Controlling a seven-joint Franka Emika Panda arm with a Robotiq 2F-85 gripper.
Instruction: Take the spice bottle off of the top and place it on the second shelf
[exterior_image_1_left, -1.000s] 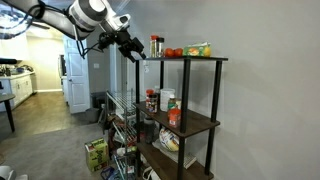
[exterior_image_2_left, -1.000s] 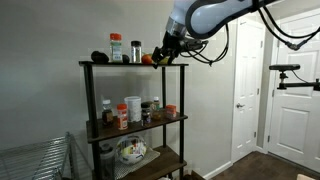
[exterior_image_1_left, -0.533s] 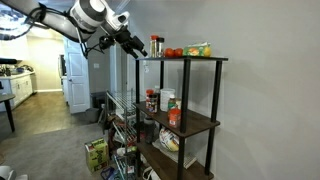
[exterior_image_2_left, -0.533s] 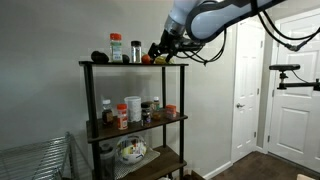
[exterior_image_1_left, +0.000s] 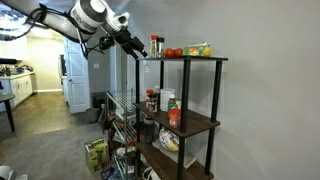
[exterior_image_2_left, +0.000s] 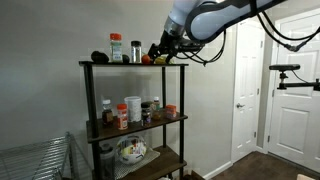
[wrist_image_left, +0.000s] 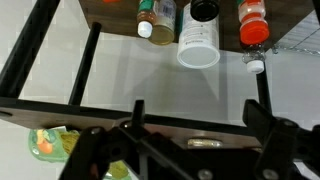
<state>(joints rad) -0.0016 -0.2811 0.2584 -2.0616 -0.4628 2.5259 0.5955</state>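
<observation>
A white and black robot arm (exterior_image_1_left: 88, 14) reaches across at a high level in both exterior views. Its dark gripper (exterior_image_1_left: 135, 44) angles slightly downward. In the wrist view, the two fingers (wrist_image_left: 137, 116) are spread wide apart.

I think I am working in a home. I see plain grey walls (exterior_image_2_left: 40, 40) and white doors with panels (exterior_image_2_left: 249, 90). A brown floor (exterior_image_1_left: 48, 116) runs down a hallway to a bright room with white cupboards (exterior_image_1_left: 22, 86), like a kitchen. Close by is a tall black rack with dark brown boards (exterior_image_1_left: 195, 58). It looks like a pantry rack. Its boards carry small jars and bottles of food (exterior_image_2_left: 128, 112) and a patterned bowl (exterior_image_2_left: 130, 151). A shiny wire rack (exterior_image_1_left: 122, 110) stands just beside it.
</observation>
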